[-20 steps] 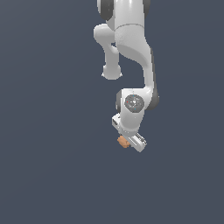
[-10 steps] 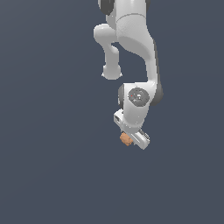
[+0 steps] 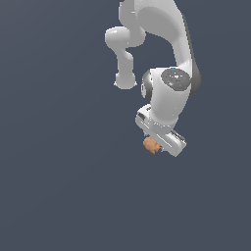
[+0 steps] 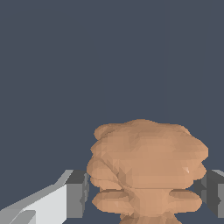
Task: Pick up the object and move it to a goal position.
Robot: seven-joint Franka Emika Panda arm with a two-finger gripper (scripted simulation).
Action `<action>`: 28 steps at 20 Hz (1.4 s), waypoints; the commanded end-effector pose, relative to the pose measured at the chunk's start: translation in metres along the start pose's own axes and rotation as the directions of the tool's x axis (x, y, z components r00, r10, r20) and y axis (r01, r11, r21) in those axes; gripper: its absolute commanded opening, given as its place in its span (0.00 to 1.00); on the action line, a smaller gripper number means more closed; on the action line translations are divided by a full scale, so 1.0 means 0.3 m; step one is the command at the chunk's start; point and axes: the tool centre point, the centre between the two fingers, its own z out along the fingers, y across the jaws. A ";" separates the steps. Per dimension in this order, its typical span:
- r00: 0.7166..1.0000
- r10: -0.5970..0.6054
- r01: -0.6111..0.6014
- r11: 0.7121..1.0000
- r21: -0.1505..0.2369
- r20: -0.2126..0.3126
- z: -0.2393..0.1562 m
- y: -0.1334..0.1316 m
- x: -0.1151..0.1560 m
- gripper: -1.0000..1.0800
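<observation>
My gripper grasps the object, a lumpy orange-brown knob. In the wrist view one dark finger pad touches one side of it and the opposite pad touches the other, so the lump sits squarely between my fingers, filling the span from pad to pad, its broader spread running across from one finger to the other. It bulges out past the fingertips, away from my wrist.

In the exterior view the object peeks out at the low tip of my gripper, on the exterior view's left side of the white hand, with my arm bent over above it. Only part of the lump shows there; the hand hides the rest.

All around is plain dark grey ground, with no edge, wall or other thing in either view. Open room lies on every side of the hand: left, right, near and far. I cannot tell from these pictures whether the lump touches the ground or hangs clear of it, since no shadow or contact line shows. No goal mark is visible, so the direction of the carry cannot be read here. My judgement: the grasp looks seated, and the transport to the goal remains to be done.
</observation>
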 end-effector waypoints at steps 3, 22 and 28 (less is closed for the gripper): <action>1.000 0.000 0.000 1.000 0.000 -0.001 -0.173 -0.032 -0.052 0.00; 1.000 0.000 0.000 1.000 0.000 -0.001 -0.708 -0.153 -0.204 0.00; 1.000 0.000 0.000 1.000 0.000 0.000 -0.750 -0.167 -0.215 0.00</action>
